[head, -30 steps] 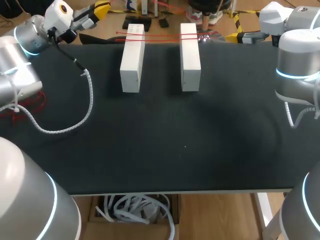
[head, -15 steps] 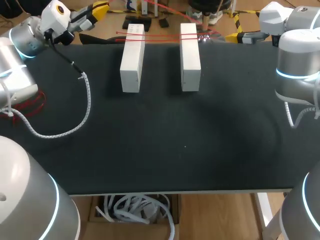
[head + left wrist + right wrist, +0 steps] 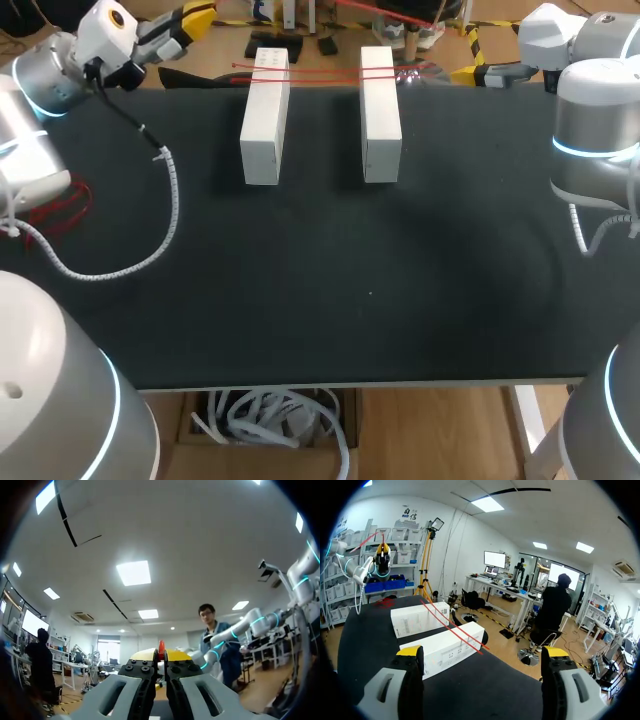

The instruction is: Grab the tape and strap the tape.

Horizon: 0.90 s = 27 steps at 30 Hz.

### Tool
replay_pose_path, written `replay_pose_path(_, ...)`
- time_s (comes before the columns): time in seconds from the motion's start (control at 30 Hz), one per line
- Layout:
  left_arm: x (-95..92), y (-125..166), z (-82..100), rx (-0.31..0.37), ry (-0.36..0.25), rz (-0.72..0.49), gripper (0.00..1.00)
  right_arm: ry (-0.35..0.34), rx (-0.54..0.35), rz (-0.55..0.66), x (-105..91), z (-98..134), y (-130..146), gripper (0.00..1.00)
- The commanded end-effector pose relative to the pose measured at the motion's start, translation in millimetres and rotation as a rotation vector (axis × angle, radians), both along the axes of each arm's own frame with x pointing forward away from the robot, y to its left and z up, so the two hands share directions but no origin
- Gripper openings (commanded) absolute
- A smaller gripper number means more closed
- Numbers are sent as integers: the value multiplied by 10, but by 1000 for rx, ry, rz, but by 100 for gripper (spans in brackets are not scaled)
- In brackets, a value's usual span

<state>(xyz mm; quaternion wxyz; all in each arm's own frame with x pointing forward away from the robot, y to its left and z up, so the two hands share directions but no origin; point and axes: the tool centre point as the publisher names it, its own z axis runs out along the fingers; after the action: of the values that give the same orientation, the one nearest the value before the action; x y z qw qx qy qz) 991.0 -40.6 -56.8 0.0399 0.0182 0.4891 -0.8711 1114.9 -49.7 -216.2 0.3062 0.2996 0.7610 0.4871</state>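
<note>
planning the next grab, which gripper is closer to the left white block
Left. The left gripper is just left of the left white block's far end; the right gripper is beyond the other block, farther off.

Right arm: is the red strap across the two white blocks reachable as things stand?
Probably yes. The right gripper is open and faces the red strap where it lies over the white blocks. In the right wrist view I see nothing on the table standing between them.
</note>
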Motion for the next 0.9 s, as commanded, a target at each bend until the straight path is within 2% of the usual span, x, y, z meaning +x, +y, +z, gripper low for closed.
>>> replay_pose_path(0.03, -22, -4, 21, 5, 2, 8, 0, 0, 1, 0, -3, 0, -2, 100)
replay_pose_path(0.57, -22, -4, 21, 5, 2, 8, 0, 0, 1, 0, -3, 0, -2, 100)
replay_pose_path(0.73, -22, -4, 21, 5, 2, 8, 0, -40, 104, -134, 73, 135, -157, 100)
replay_pose_path(0.9, -22, -4, 21, 5, 2, 8, 0, -71, 174, -222, -109, 145, -132, 100)
